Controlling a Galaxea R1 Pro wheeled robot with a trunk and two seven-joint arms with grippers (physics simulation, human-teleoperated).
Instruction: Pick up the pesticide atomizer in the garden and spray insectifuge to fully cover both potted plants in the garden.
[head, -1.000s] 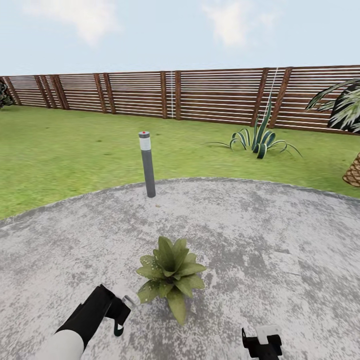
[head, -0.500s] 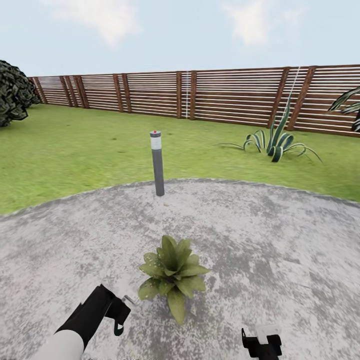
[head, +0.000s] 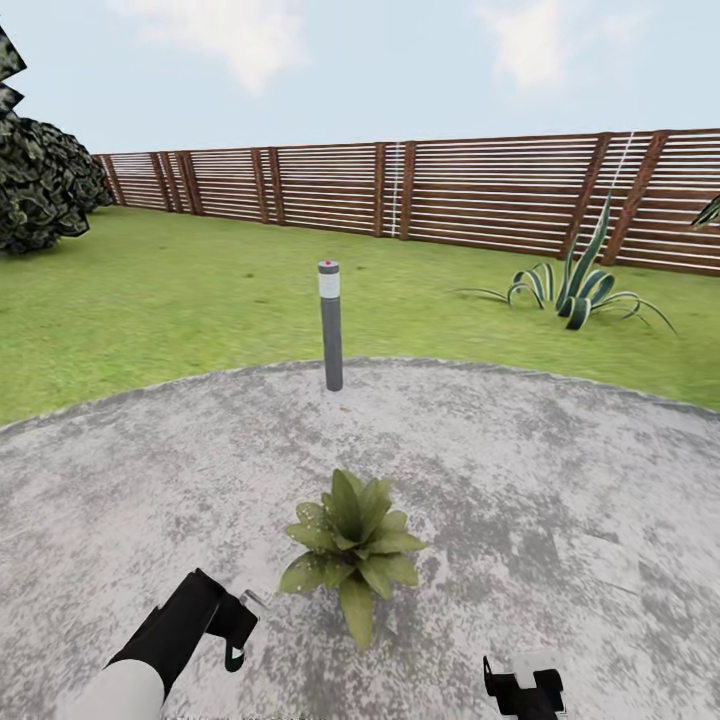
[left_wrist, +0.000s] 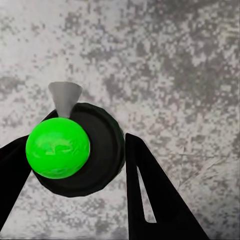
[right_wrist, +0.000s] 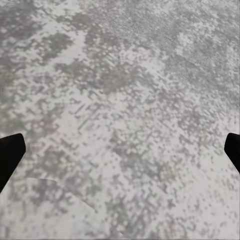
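Observation:
One potted plant (head: 352, 545), a low rosette of broad green leaves, sits on the round grey patio (head: 520, 470) just ahead of me. My left gripper (head: 235, 628) hovers beside its left leaves and is shut on the pesticide atomizer (head: 254, 601). In the left wrist view the atomizer (left_wrist: 80, 155) is a dark round body with a bright green cap and a grey nozzle, clamped between the black fingers (left_wrist: 150, 190) of the left gripper (left_wrist: 80, 140). My right gripper (head: 525, 685) is low at the right, open over bare patio, also open in its own wrist view (right_wrist: 120, 150). The second potted plant is out of view.
A grey bollard lamp (head: 331, 325) stands at the patio's far edge. Beyond lie lawn (head: 180, 300), the brown slatted fence (head: 400, 190), a spiky agave (head: 580, 285) at the right and a dark bush (head: 40, 185) at the left.
The head camera has turned left: fence, lamp and agave slid right, the dark bush came in at the left, the palm left at the right. Both arms hold their pose.

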